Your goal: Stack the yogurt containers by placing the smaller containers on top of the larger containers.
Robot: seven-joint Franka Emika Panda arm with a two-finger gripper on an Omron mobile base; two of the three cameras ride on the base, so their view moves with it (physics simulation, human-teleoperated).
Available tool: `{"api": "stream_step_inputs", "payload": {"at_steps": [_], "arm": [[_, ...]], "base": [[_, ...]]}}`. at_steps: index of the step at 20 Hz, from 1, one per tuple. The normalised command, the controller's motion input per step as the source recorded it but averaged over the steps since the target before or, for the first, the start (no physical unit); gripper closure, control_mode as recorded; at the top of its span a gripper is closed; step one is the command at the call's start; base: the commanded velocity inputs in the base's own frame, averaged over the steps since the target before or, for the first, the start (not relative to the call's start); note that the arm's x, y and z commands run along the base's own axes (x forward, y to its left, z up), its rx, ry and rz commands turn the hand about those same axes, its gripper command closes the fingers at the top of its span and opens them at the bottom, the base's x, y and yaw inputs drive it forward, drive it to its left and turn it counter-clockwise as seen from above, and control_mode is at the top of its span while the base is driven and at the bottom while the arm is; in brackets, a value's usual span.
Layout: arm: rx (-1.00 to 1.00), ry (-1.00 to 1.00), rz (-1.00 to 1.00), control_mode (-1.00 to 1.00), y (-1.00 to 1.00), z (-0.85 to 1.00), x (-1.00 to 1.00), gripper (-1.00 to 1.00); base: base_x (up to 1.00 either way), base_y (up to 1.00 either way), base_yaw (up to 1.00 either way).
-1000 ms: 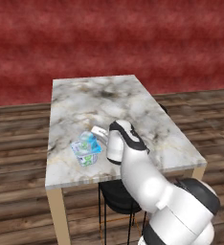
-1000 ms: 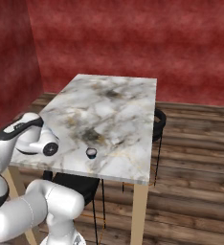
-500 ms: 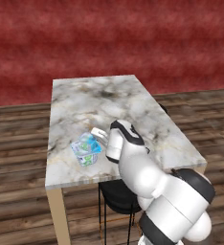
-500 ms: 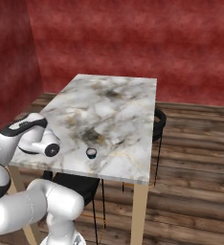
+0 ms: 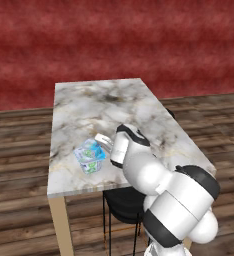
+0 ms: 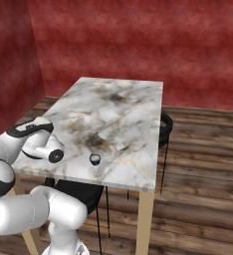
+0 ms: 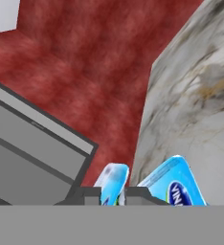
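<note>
Marble table [image 5: 114,107] is seen bearing the big blue-topped tub [image 5: 90,156] leftward, the tiny dark cup [image 6: 94,159] rightward; gripper [image 7: 113,194] opening cannot be told.

In the left base view the arm's wrist covers the hand [image 5: 105,141], so how its jaws stand cannot be told. The same wrist is clear of the right side of the large blue-topped tub [image 5: 90,155], and the small light-blue tub [image 7: 111,181] cannot be picked out there. In the hand view both tubs are cut off at the bottom. The tiny dark cup [image 6: 94,159] is too small for detail.
</note>
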Motion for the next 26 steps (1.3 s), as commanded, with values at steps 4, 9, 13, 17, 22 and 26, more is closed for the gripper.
{"api": "stream_step_inputs", "payload": {"at_steps": [4, 9, 13, 17, 22, 26], "arm": [[0.00, 0.00, -0.01, -1.00, 0.07, -0.09, 0.06, 1.00], [0.00, 0.00, -0.02, -1.00, 0.14, -0.09, 0.07, 1.00], [0.00, 0.00, -0.01, -1.00, 0.10, -0.10, 0.02, 1.00], [0.00, 0.00, 0.00, -1.00, 0.04, -0.10, 0.00, 1.00], [0.00, 0.00, 0.00, -1.00, 0.00, -0.10, 0.00, 1.00], [0.00, 0.00, 0.00, -1.00, 0.00, -0.13, 0.00, 1.00]], "base": [[0.00, 0.00, 0.00], [0.00, 0.00, 0.00], [0.00, 0.00, 0.00], [0.00, 0.00, 0.00], [0.00, 0.00, 0.00], [0.00, 0.00, 0.00]]}}
